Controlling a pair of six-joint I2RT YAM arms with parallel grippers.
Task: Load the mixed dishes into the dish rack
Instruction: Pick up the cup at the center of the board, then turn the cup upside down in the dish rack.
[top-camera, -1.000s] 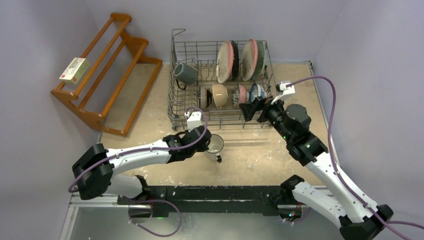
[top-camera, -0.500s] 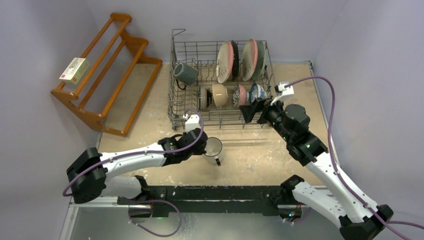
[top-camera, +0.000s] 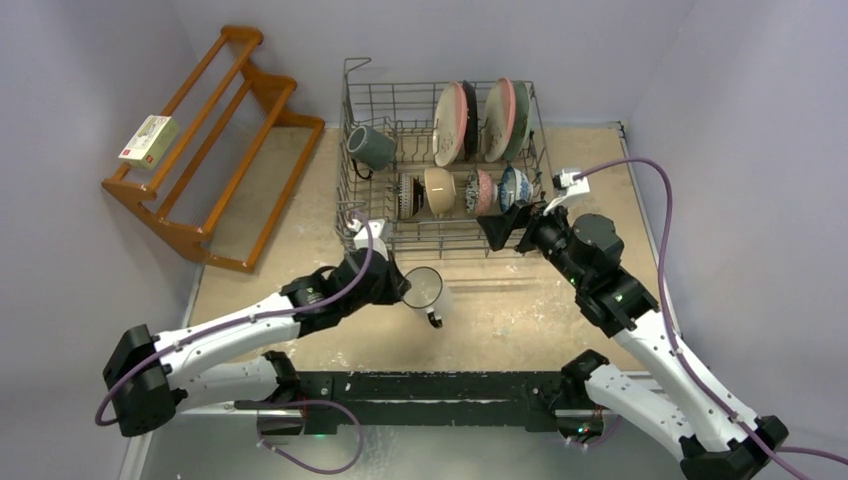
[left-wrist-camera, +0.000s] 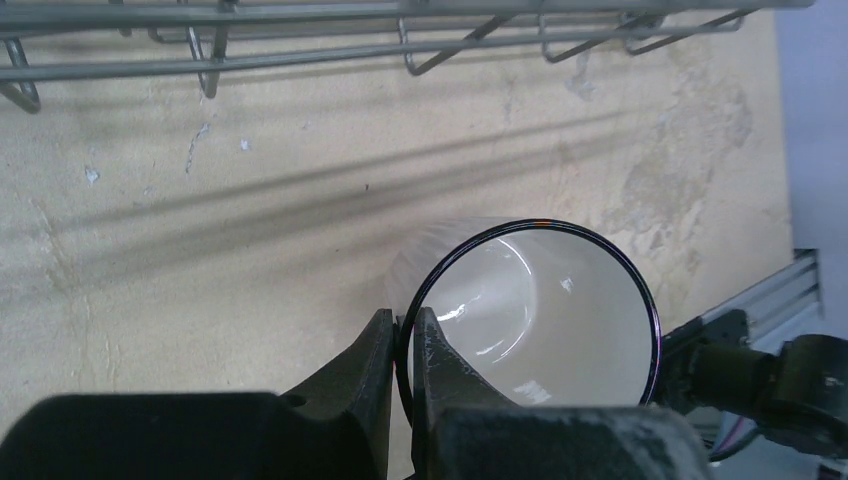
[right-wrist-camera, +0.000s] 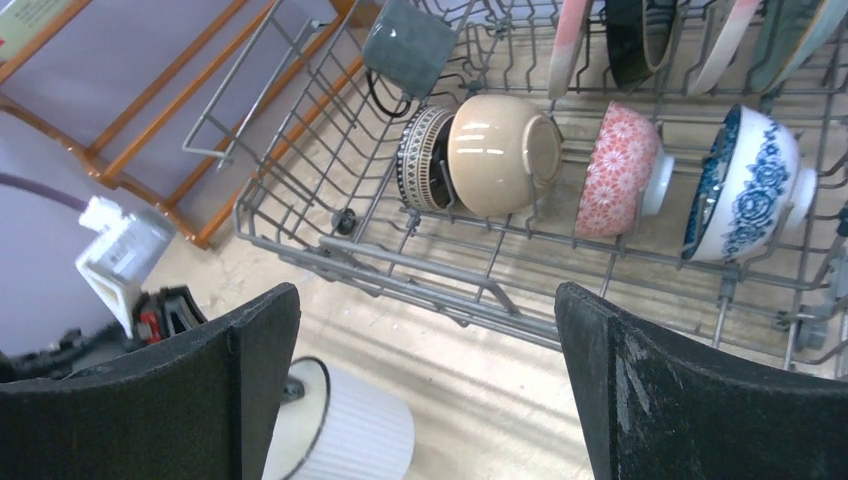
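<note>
The left gripper (left-wrist-camera: 404, 335) pinches the rim of the white mug (left-wrist-camera: 535, 310), one finger inside and one outside, holding it tilted over the table (top-camera: 520, 310) just in front of the dish rack (top-camera: 441, 251). The right gripper (right-wrist-camera: 428, 300) hovers wide open and empty near the rack's front right corner.

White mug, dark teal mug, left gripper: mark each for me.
white mug (left-wrist-camera: 540, 300), left wrist view, inner wall.
dark teal mug (top-camera: 372, 146), top external view, outer side.
left gripper (left-wrist-camera: 404, 330), left wrist view, between fingertips pinching the rim.
</note>
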